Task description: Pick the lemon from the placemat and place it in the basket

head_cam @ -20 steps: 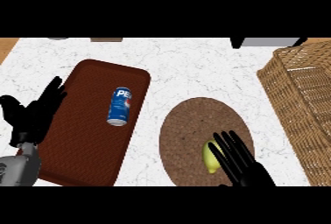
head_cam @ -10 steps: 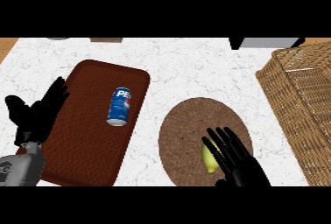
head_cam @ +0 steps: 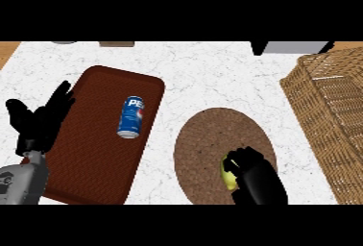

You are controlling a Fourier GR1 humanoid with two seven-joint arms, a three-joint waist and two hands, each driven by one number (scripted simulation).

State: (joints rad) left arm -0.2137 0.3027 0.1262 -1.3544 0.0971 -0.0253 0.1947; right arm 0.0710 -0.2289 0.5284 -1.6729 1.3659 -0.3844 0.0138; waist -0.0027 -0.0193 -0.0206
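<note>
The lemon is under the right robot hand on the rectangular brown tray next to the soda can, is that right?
Not quite. The head view shows the lemon under the right robot hand on the round brown placemat. The soda can lies apart on the rectangular brown tray.

Right hand low at view's right, entering from lower edge, fingers curled over lemon, covering most of it. Left hand at view's left edge, open, fingers straight and pointing up, thumb spread aside. Grey left forearm rises from lower left corner.
</note>
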